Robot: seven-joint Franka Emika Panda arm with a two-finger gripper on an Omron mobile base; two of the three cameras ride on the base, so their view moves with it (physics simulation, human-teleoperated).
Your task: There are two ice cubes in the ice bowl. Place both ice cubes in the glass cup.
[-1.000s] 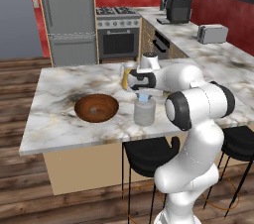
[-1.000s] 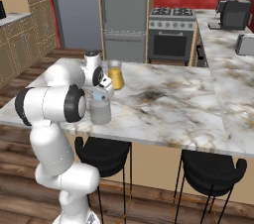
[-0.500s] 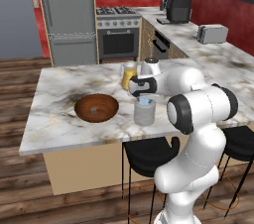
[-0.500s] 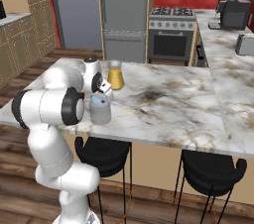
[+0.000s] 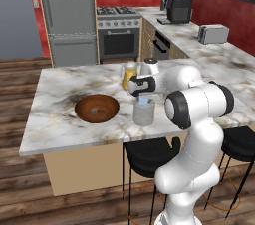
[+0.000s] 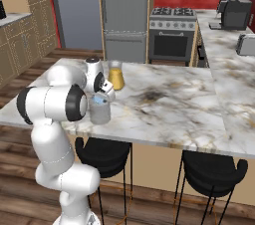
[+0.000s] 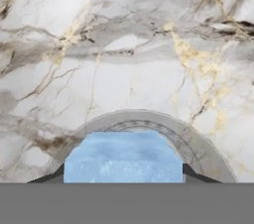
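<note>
Reaching fwd w/ arm bent, tool [image 5: 144,100] gripping ice cube [image 7: 123,157], directly over glass cup [image 5: 144,113] rim

One ice cube [image 7: 123,157] in sight, right over the one glass cup [image 5: 144,113]. One wooden ice bowl [image 5: 96,108] beside the cup, one juice pitcher [image 6: 116,75] behind it. Two black stools [image 6: 211,170] tucked below the cup's counter. Beyond the cup: one fridge [image 5: 68,16], one oven [image 5: 117,38].
</note>
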